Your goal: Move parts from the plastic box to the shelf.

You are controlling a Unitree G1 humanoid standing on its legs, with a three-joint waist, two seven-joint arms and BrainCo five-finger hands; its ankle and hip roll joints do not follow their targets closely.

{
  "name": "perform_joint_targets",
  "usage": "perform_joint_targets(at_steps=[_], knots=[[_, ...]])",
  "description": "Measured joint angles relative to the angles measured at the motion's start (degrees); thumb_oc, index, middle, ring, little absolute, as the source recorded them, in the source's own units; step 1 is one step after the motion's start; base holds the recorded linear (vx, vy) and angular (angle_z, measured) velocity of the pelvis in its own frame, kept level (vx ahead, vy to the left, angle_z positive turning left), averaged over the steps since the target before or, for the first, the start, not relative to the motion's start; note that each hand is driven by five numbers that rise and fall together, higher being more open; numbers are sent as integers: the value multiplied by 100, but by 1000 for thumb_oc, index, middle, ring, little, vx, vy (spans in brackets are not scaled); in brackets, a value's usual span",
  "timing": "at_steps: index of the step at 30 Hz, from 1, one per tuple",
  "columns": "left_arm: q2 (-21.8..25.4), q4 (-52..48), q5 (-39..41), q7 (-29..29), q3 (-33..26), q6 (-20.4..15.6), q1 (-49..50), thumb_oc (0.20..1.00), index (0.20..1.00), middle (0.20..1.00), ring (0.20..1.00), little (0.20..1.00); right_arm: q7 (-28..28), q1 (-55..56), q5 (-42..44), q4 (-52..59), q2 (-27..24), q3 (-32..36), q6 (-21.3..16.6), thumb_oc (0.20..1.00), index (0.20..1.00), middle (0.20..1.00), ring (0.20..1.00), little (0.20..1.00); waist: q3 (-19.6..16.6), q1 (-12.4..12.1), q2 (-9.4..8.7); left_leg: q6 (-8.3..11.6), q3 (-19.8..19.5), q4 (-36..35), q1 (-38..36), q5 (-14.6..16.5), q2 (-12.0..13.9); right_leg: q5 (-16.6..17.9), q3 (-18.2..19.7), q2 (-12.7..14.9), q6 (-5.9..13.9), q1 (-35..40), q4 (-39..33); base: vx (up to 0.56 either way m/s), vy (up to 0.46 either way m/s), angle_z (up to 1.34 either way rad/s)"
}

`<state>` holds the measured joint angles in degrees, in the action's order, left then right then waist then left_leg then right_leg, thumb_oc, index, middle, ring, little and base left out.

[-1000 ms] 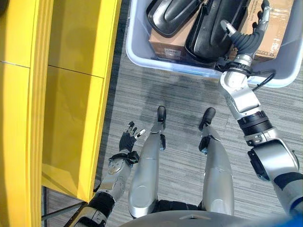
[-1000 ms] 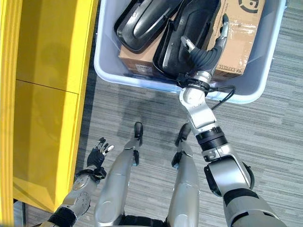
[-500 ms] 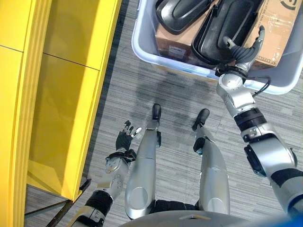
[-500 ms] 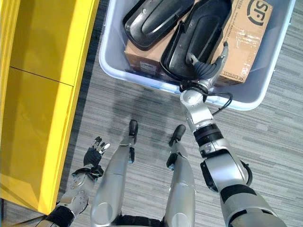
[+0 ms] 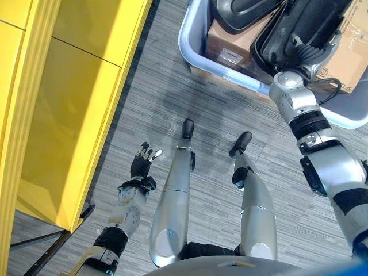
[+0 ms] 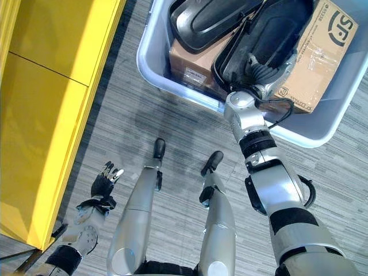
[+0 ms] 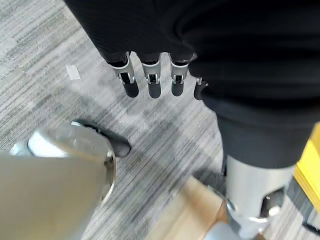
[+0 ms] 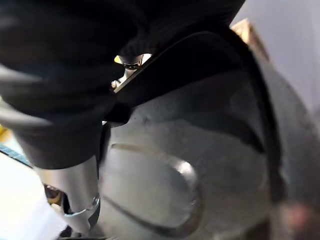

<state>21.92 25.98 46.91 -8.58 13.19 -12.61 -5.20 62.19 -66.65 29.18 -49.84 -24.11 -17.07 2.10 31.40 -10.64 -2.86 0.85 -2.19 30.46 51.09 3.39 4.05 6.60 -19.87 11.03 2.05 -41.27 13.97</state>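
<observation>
A pale blue-grey plastic box (image 6: pixel 146 49) stands on a light brown base ahead of me. In it a long black moulded part (image 6: pixel 276 29) lies hollow side up, with a second black part (image 6: pixel 201 17) beside it. Both rest on cardboard cartons (image 6: pixel 325 46). My right hand (image 6: pixel 265 72) reaches over the box's near rim and lies in the hollow of the long black part (image 8: pixel 200 150), whose rim crosses in front of the hand (image 8: pixel 60 75) in the right wrist view. My left hand (image 5: pixel 140 168) hangs low beside the yellow shelf (image 5: pixel 75 103), open and holding nothing, its fingers (image 7: pixel 150 82) straight.
The yellow shelf runs along my left side, with its corner near my left arm. Grey striped carpet (image 5: pixel 172 98) lies between the shelf and the box. A second brown carton (image 6: pixel 187 66) sits under the left black part.
The camera has shifted, so the box sits further up and right in the picture. My right hand has come down from over the carton into the long black part. The left hand still hangs.
</observation>
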Motion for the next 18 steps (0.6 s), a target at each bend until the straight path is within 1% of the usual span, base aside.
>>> perform_joint_targets(at_steps=[4,6,10,14,15,18], knots=[[188,0,109,125,-89,4,-2,1000,1000,1000,1000,1000,-44,-101,9,-202,-133,-279,294,1000,1000,1000,1000,1000,1,-8,-33,-28,-35,185,196,74,3,21,-30,1,25,-78,0,0,0,0],[199,3,108,196,-133,4,-2,1000,1000,1000,1000,1000,-37,-119,93,-300,-171,-393,364,1000,1000,1000,1000,1000,-5,-8,-47,-29,-68,233,252,100,0,21,-70,-1,28,-85,0,2,-2,2],[211,3,109,257,-164,0,1,1000,1000,1000,1000,1000,-26,-124,229,-340,-191,-414,502,1000,1000,1000,1000,1000,-12,-9,-58,-25,-162,384,392,154,10,22,-158,-24,26,-106,-1,2,-3,3],[368,4,108,380,-224,0,3,1000,1000,1000,1000,1000,10,-130,638,-433,-183,-475,537,1000,1000,1000,1000,1000,-121,-58,-238,-9,-179,415,513,174,34,25,-167,-69,28,-204,-11,11,-52,-3],[389,6,107,383,-264,-1,3,1000,1000,1000,1000,1000,16,-135,770,-523,-195,-510,525,1000,1000,1000,1000,1000,-136,-129,-262,-1,-197,487,545,224,76,20,-173,-90,20,-203,-11,10,-44,-7],[403,26,101,446,-268,-2,4,1000,1000,1000,1000,1000,31,-223,1021,-758,-173,-556,383,1000,1000,1000,1000,1000,-168,-154,-305,3,-220,513,576,242,82,19,-195,-100,19,-205,-18,10,-47,-1]])
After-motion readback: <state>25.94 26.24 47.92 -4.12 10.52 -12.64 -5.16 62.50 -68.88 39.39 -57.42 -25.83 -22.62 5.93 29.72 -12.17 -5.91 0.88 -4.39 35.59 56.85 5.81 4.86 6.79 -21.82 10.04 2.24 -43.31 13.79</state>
